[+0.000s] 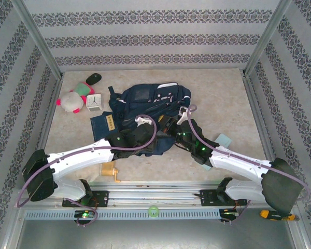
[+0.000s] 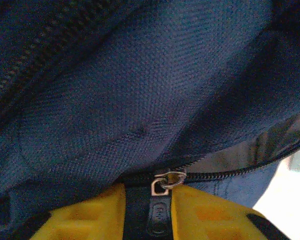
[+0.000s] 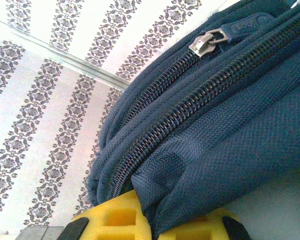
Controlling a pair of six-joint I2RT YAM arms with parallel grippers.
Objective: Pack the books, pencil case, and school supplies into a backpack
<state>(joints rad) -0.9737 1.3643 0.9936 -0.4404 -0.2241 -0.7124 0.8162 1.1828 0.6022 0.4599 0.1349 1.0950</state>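
The dark navy backpack [image 1: 145,101] lies flat in the middle of the table. My left gripper [image 1: 147,126] is at its near edge; in the left wrist view this gripper [image 2: 149,212] is closing on a dark zipper pull [image 2: 160,214] between yellow pads [image 2: 85,217]. My right gripper [image 1: 169,124] is also at the near edge, and its wrist view shows it [image 3: 160,226] shut on a fold of backpack fabric [image 3: 215,150]. The navy booklet [image 1: 104,123] lies at the bag's left. The pale blue pencil case [image 1: 223,139] is partly hidden by the right arm. The yellow-orange sharpener [image 1: 110,170] stands near the front rail.
A pink-and-white plush toy [image 1: 71,101], a white square clock [image 1: 94,101] and a dark oval object [image 1: 94,78] sit at the back left. A screwdriver [image 1: 274,214] and a green ball [image 1: 153,210] lie in front of the rail. Patterned walls enclose the table.
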